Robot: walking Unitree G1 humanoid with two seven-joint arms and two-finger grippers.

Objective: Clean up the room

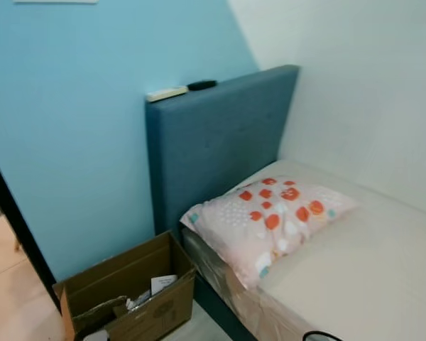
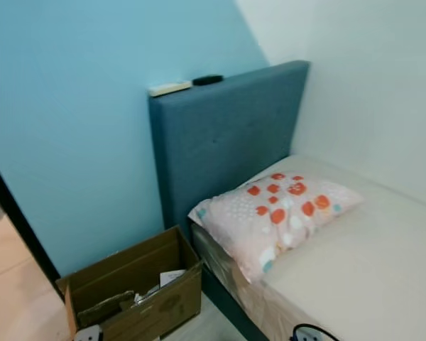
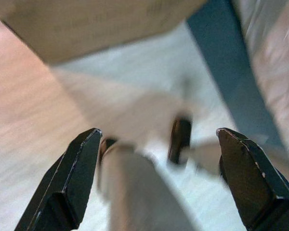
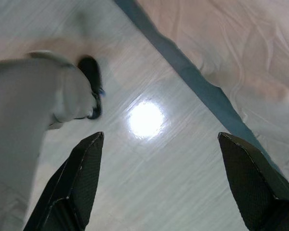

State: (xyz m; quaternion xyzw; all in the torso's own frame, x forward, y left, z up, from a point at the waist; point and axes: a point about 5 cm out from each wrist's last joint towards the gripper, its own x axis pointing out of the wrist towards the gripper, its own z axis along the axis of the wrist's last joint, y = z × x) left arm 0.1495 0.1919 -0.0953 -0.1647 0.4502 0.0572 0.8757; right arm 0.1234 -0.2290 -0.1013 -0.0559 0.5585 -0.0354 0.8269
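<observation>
The head camera looks down at the corner of a bedroom: a bed (image 1: 369, 277) with a bare mattress runs along the white wall, and a pillow (image 1: 266, 217) with orange spots lies at its head, one corner hanging over the mattress edge. On top of the blue headboard (image 1: 213, 142) rest two small things, a pale flat one (image 1: 166, 93) and a dark one (image 1: 201, 84) — too small to name surely, perhaps remotes. A cardboard box (image 1: 128, 295) stands open on the floor just beside the bed, against the blue wall, with papers and scraps in it; it likely serves as the place for rubbish.

Both arms hang low, pointing at the pale floor (image 4: 149, 159). The left gripper (image 3: 159, 178) has its fingers spread and holds nothing; its view is blurred, with the box edge above. The right gripper (image 4: 161, 180) is likewise spread and empty, over the floor beside the bed's blue base. Nothing is in hand yet — I judge the robot is looking for what to tidy.
</observation>
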